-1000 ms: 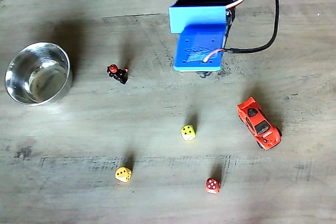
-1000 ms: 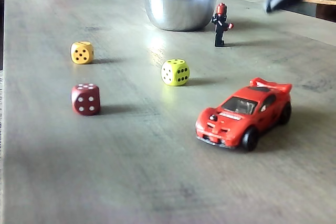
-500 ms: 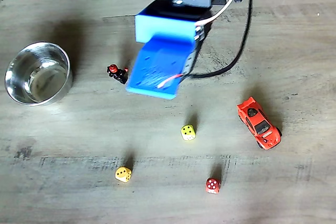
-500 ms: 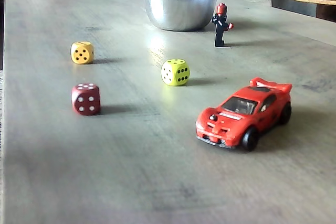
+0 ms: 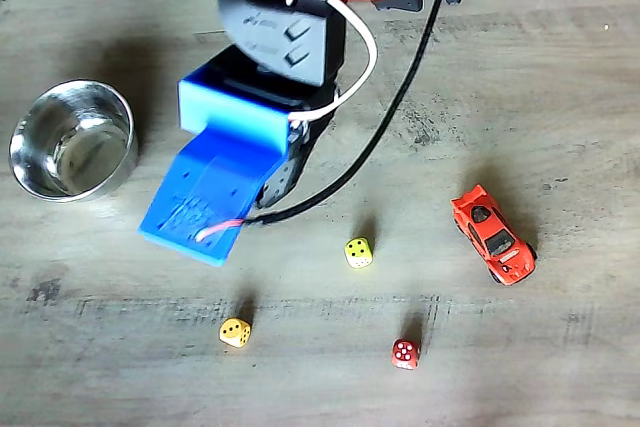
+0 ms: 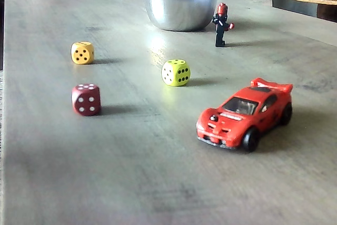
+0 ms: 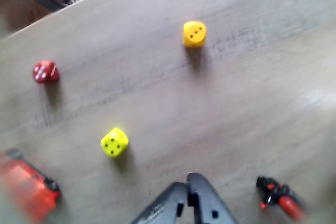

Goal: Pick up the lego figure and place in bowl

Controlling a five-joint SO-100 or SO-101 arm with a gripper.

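Hovering above the table, gripper point(image 7: 190, 192) pinched together and empty. Lego figure point(image 7: 277, 199) just beside it, ungrasped. Steel bowl point(image 5: 70, 139) waiting nearby for the drop.

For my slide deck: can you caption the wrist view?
Closed gripper hovers left of the lego figure, with three dice and a red car beyond.

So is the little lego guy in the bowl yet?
Not yet. The lego figure stands on the table beside the bowl, and nothing shows inside the bowl. The tool looks shut, holds nothing, and hangs next to the figure in the wrist view. Grabbing it, carrying it over and dropping it in are all left.
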